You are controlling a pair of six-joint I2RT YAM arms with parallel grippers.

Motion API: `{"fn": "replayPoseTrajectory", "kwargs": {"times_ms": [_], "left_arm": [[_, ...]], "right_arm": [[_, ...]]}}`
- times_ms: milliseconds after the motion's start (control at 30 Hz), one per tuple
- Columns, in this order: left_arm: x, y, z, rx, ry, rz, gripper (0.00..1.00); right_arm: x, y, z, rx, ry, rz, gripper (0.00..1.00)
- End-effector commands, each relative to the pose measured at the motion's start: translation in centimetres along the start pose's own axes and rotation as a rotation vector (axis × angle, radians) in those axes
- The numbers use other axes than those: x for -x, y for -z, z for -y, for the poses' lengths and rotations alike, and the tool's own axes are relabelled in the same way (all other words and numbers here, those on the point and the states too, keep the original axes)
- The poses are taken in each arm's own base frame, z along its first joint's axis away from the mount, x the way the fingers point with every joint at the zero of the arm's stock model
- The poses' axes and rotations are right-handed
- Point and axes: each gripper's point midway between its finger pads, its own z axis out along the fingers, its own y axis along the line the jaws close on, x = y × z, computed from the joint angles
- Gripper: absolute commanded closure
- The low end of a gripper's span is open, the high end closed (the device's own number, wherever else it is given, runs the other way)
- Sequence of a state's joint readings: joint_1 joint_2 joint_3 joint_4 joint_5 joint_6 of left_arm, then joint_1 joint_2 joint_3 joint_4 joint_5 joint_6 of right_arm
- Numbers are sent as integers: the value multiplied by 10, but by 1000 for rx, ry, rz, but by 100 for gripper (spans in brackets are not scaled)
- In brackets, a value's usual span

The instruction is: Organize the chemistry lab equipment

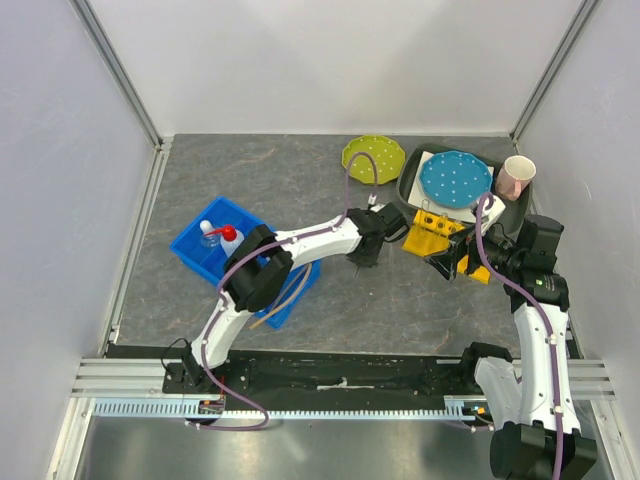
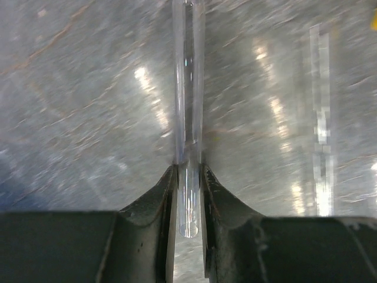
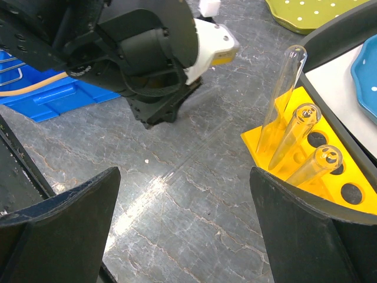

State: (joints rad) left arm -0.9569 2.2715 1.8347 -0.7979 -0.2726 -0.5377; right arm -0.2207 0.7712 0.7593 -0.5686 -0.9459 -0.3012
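Observation:
My left gripper point(image 1: 366, 257) point(image 2: 188, 169) is shut on a thin clear glass tube point(image 2: 188, 106) low over the grey table. A second glass tube point(image 2: 321, 124) lies on the table beside it and shows faintly in the right wrist view point(image 3: 194, 153). My right gripper point(image 1: 447, 263) point(image 3: 185, 177) is open and empty, next to a yellow rack point(image 1: 437, 238) point(image 3: 294, 127) that holds three glass tubes point(image 3: 294, 132). A blue bin point(image 1: 200, 255) holds the red-capped squeeze bottle point(image 1: 229, 238), the small flask point(image 1: 208, 233), the tan tube point(image 1: 287, 293) point(image 3: 23, 91) and wire tongs point(image 3: 12, 66).
A green dotted plate point(image 1: 373, 156) lies at the back. A dark tray point(image 1: 412, 185) behind the rack holds a blue dotted plate point(image 1: 455, 178). A pink cup point(image 1: 516, 176) stands at its right. The left arm's wrist point(image 3: 159, 53) is close in front of my right gripper.

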Motion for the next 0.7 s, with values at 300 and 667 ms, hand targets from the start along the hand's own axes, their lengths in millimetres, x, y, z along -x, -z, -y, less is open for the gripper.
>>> {"fn": "replayPoseTrajectory", "kwargs": {"times_ms": [300, 667], "left_arm": [[2, 78, -38, -169, -24, 331, 82], [-12, 197, 24, -672, -102, 674, 83]], "right_arm": [[2, -3, -5, 57, 16, 17, 2], [22, 5, -39, 338, -71, -97, 2]]}}
